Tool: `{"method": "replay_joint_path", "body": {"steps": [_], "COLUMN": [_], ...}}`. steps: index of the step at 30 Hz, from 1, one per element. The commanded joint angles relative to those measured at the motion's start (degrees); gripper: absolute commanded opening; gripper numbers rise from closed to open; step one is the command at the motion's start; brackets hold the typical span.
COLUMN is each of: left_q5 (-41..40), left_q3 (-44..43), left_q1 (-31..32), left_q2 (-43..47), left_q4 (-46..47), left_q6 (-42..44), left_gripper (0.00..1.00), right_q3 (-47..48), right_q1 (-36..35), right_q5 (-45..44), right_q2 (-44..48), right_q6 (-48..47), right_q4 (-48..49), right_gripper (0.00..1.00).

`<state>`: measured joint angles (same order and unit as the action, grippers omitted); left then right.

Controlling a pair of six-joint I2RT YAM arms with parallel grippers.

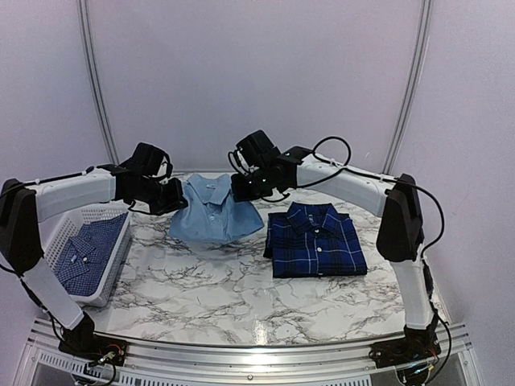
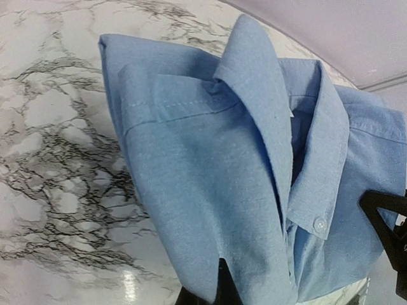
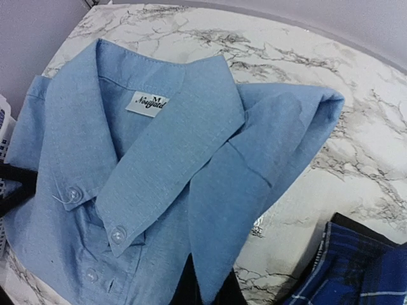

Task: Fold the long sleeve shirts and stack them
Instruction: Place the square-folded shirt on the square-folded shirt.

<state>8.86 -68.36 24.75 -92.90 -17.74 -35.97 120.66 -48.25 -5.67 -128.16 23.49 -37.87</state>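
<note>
Pinching the light blue shirt mid-frame, my left gripper and right gripper each clamp a shoulder, probably to stack it on the plaid shirt.

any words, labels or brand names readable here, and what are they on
"M": white neck tag inside the collar of the plain light blue cloth shirt.
"Nou...": script brand word below it on that tag, rest blurred and cut off by the collar.
No other text shows.

Shirt in basket, apparently on table
</note>
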Motion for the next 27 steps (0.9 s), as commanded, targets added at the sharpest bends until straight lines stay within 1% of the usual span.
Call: {"method": "replay_joint_path", "body": {"steps": [1, 5, 7, 12, 17, 22, 27], "left_q5": [1.84, 0.59, -0.04, -2.39, -4.27, -4.53, -4.31], "left_q3": [-4.15, -6.66, -8.33, -13.18, -20.00, -28.60, -33.58], "left_q1": [5.21, 10.01, 12.47, 19.90, 26.15, 29.20, 30.20], "left_q2": [2.38, 0.59, -1.18, -7.64, -15.34, -22.95, -28.21], "left_q4": [1.47, 4.22, 5.41, 8.68, 10.79, 10.88, 10.87], "left_q6": [-3.90, -7.05, -8.50, -10.70, -11.96, -12.91, -14.17], "left_gripper": [0.00, 0.00, 0.00, 0.00, 0.00, 0.00, 0.00], "right_q3": [-4.51, -14.02, -20.61, -33.74, -44.76, -52.36, -56.28], "right_q1": [0.82, 1.99, 3.04, 5.26, 7.99, 11.80, 15.54], "right_q5": [-4.53, -8.11, -8.87, -12.37, -15.01, -14.77, -14.32], "right_q2": [8.50, 16.10, 20.78, 31.19, 40.86, 47.66, 51.71], "right_q6": [-1.35, -0.84, -0.29, 1.30, 2.18, 1.52, 0.35], "right_q4": [0.10, 1.00, 2.00, 2.91, 3.05, 3.20, 3.49], "right_gripper": [0.00, 0.00, 0.00, 0.00, 0.00, 0.00, 0.00]}}
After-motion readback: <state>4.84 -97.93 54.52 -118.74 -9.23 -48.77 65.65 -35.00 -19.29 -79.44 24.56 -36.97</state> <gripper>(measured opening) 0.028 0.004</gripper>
